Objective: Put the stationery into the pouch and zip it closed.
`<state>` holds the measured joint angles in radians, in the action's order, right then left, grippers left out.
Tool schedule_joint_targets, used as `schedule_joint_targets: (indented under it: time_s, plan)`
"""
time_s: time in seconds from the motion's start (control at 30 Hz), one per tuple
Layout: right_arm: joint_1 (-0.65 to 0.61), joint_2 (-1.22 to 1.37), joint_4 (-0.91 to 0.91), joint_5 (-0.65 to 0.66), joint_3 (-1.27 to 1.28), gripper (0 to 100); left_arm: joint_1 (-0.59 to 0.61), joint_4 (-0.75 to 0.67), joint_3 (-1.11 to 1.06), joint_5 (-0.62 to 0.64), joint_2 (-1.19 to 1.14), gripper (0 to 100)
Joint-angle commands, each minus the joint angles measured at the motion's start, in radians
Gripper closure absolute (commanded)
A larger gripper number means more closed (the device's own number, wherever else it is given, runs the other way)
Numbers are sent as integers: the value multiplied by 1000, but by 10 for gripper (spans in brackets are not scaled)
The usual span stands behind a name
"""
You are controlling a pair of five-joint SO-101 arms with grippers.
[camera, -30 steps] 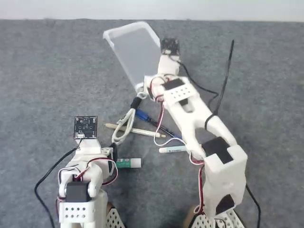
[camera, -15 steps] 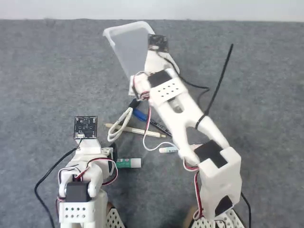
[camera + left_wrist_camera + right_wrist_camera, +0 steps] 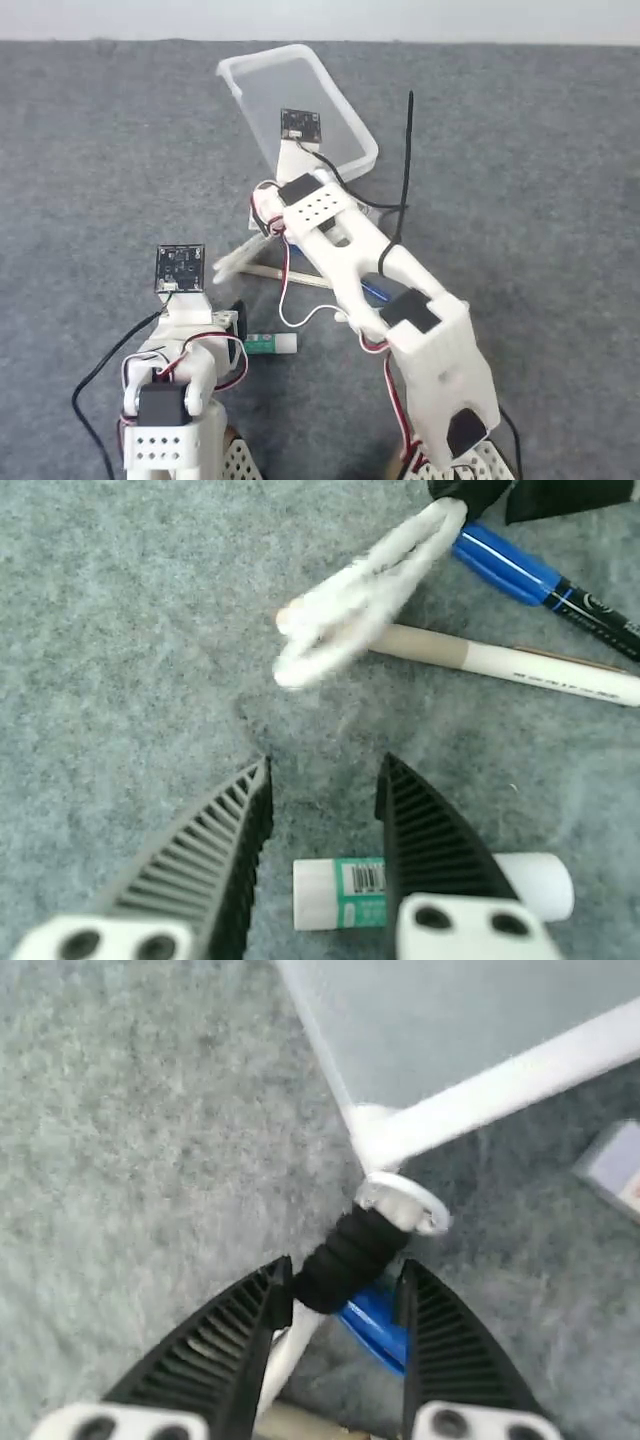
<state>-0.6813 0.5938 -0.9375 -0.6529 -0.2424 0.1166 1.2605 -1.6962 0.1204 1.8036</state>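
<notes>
high view: pouch point(image 3: 300, 85), translucent, is seen at the far side of the grey table point(image 3: 100, 150). the right arm point(image 3: 350, 250) is stretched toward its near corner, and the left arm point(image 3: 175, 390) is kept at the near left edge.

right wrist view: right gripper point(image 3: 345, 1263) is parted around a black pull point(image 3: 355, 1240), which is joined by a metal ring point(image 3: 400, 1205) to the pouch's white-edged corner. a blue marker point(image 3: 375, 1325) is seen just beneath the pull.

left wrist view: left gripper point(image 3: 325, 765) is held released, its jaws parted over bare table. a glue stick point(image 3: 340, 892), white with a green label, is partly hidden behind one finger. a white looped cord point(image 3: 360, 590) is draped over the end of a cream pen point(image 3: 500, 660), and the blue marker is set near that pen.

stationery is recorded outside the pouch, laid on the table between the two arms.
</notes>
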Motion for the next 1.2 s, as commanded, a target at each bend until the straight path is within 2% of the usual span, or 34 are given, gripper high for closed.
schedule_joint_targets:
  time_s: [0.0,0.1,0.23,0.33,0.57,0.83,1.07,1.17]
  plan:
    - [18,1,13,-11,-80,835,3,5,12,2,15,840]
    - [22,30,13,-11,-81,851,3,5,12,2,15,840]
    - [28,19,4,-3,-81,998,3,5,12,2,15,840]
    - [27,-15,-51,-3,-80,972,3,5,12,2,15,840]
    - [36,-124,-202,8,-80,993,3,5,12,2,15,840]
    - [53,-239,-401,267,-80,993,3,5,12,2,15,840]
    - [70,-283,-558,566,-77,993,3,5,12,2,15,840]
    - [70,-291,-595,589,-75,993,3,5,12,2,15,840]
